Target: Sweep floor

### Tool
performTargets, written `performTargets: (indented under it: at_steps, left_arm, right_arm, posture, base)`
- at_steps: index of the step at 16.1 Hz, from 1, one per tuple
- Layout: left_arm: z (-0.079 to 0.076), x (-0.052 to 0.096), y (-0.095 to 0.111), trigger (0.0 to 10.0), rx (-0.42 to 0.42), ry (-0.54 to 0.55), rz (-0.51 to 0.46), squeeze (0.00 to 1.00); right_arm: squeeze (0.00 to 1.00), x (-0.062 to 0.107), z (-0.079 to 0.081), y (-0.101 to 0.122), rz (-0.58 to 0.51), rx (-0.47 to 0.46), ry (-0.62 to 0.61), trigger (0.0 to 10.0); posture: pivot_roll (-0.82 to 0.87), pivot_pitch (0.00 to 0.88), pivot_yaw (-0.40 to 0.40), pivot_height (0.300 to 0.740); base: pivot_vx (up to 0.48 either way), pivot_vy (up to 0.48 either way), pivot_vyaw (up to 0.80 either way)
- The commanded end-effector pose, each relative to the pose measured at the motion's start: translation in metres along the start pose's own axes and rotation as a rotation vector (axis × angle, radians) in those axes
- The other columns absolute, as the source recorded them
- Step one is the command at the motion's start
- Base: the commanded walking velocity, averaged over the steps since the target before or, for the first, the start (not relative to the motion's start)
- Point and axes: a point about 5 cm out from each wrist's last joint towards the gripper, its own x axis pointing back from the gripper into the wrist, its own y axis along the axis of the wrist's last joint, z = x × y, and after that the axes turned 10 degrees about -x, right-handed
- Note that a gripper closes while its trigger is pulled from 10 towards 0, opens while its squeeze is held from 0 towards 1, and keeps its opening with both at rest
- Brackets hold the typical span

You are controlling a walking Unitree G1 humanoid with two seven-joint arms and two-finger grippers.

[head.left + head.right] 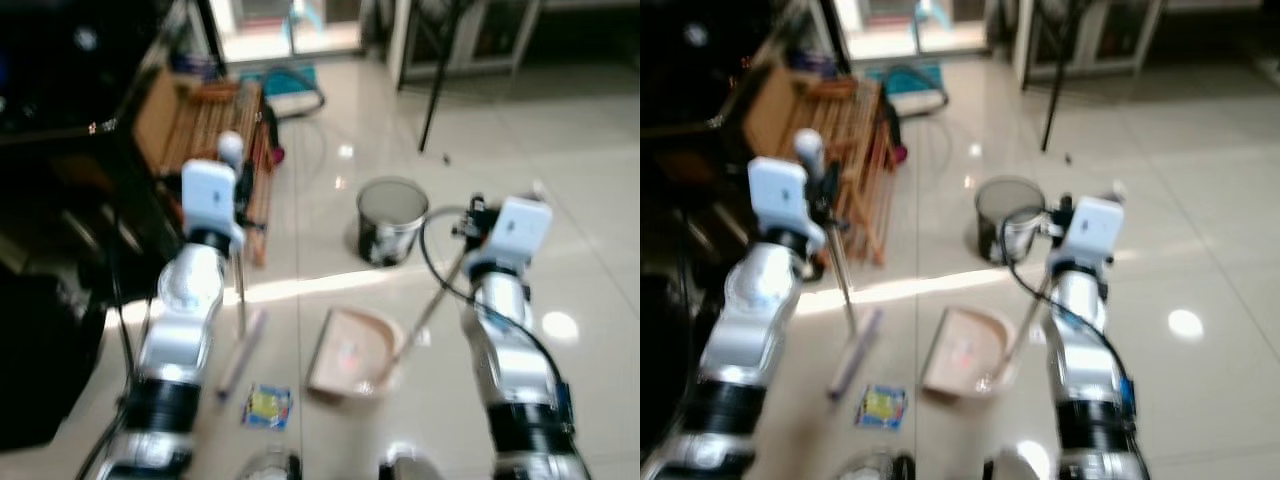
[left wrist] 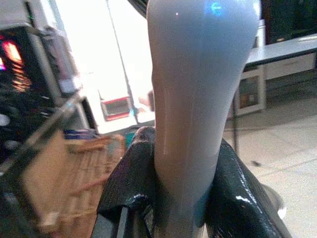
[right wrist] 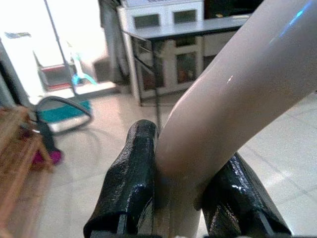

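My left gripper (image 1: 240, 192) is shut on the pale grey handle (image 2: 190, 84) of a broom, which stands nearly upright. Its long brush head (image 1: 241, 350) rests on the shiny tiled floor. My right gripper (image 1: 473, 222) is shut on the beige handle (image 3: 223, 114) of a dustpan. That handle slants down to the pink-beige pan (image 1: 350, 355), which lies on the floor between my arms. A yellow and blue wrapper (image 1: 267, 405) lies on the tiles just below the brush head, left of the pan.
A round mesh waste bin (image 1: 392, 220) stands just beyond the dustpan. A wooden slatted rack (image 1: 215, 125) and dark furniture (image 1: 50, 150) crowd the left side. A black stand leg (image 1: 434, 90) and a white cabinet (image 3: 168, 49) are at the back. Open tiles lie to the right.
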Motion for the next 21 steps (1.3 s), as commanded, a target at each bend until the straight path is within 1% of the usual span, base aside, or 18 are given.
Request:
performTargets:
  at_steps: [1,2,4,5,6,7,9,11,12,13,14,16,19,21]
  left_arm:
    - [0.007,0.001,0.001,10.0,-0.014,0.025,-0.021,0.0]
    - [0.009,0.001,-0.001,10.0,-0.022,0.063,-0.016,0.0]
    - [0.018,0.001,-0.01,10.0,-0.019,0.145,0.026,0.0]
    - [0.019,0.001,-0.013,10.0,-0.02,0.155,0.03,0.0]
    - [0.02,0.001,-0.02,10.0,-0.017,0.18,0.055,0.0]
    - [0.021,0.003,-0.025,10.0,0.006,0.212,0.06,0.0]
    - [0.017,-0.003,-0.028,10.0,-0.006,0.199,0.022,0.0]
    - [0.017,-0.009,-0.023,10.0,-0.014,0.195,-0.034,0.0]
    - [0.017,-0.014,-0.018,10.0,-0.016,0.169,-0.073,0.0]
    - [0.016,-0.021,-0.014,10.0,-0.019,0.136,-0.089,0.0]
    - [0.014,-0.028,-0.01,10.0,-0.039,0.101,-0.118,0.0]
    - [0.011,-0.032,-0.011,10.0,-0.034,0.088,-0.121,0.0]
    - [0.0,-0.036,-0.015,10.0,-0.059,0.028,-0.131,0.0]
    - [-0.001,-0.035,-0.017,10.0,-0.062,0.022,-0.131,0.0]
  right_arm:
    - [0.0,-0.002,0.002,0.006,-0.041,0.01,0.008,10.0]
    - [0.0,-0.004,-0.001,0.006,-0.045,0.032,0.011,10.0]
    - [0.0,-0.007,-0.004,0.002,-0.03,0.068,0.022,10.0]
    - [0.0,-0.008,-0.006,0.001,-0.027,0.077,0.02,10.0]
    - [0.0,-0.01,-0.008,-0.001,-0.018,0.098,0.012,10.0]
    - [0.0,-0.01,-0.011,-0.002,-0.021,0.119,0.001,10.0]
    - [0.0,-0.012,-0.012,0.0,-0.042,0.133,0.015,10.0]
    - [0.0,-0.016,-0.011,0.001,-0.058,0.134,0.034,10.0]
    - [0.0,-0.018,-0.007,0.002,-0.065,0.131,0.056,10.0]
    - [0.0,-0.021,-0.003,0.002,-0.068,0.138,0.082,10.0]
    - [0.0,-0.024,-0.001,0.003,-0.075,0.159,0.101,10.0]
    - [0.0,-0.024,-0.001,0.0,-0.074,0.15,0.104,10.0]
    - [0.0,-0.025,0.002,-0.002,-0.099,0.15,0.111,10.0]
    - [0.0,-0.023,0.003,-0.003,-0.117,0.141,0.114,10.0]
  posture:
    - [0.03,0.12,0.063,0.74]
    - [0.03,0.136,0.069,0.74]
    - [0.01,0.159,0.077,0.74]
    - [0.01,0.167,0.075,0.74]
    - [0.0,0.184,0.068,0.74]
    - [0.0,0.196,0.055,0.74]
    - [0.0,0.222,0.034,0.74]
    - [0.0,0.231,0.032,0.74]
    - [-0.02,0.268,0.039,0.74]
    - [-0.01,0.286,0.039,0.74]
    - [-0.01,0.304,0.038,0.74]
    - [0.0,0.318,0.042,0.74]
    - [0.01,0.337,0.05,0.74]
    - [0.02,0.35,0.054,0.74]
  base:
    - [0.0,0.0,0.0]
    - [0.0,0.0,0.0]
    - [0.0,0.0,0.0]
    - [0.0,0.0,0.0]
    - [0.0,0.0,0.0]
    - [0.0,0.0,0.0]
    - [0.0,0.0,0.0]
    - [0.0,0.0,0.0]
    - [0.0,0.0,0.0]
    - [0.0,0.0,0.0]
    - [0.0,0.0,0.0]
    - [0.0,0.0,0.0]
    - [0.0,0.0,0.0]
    - [0.0,0.0,0.0]
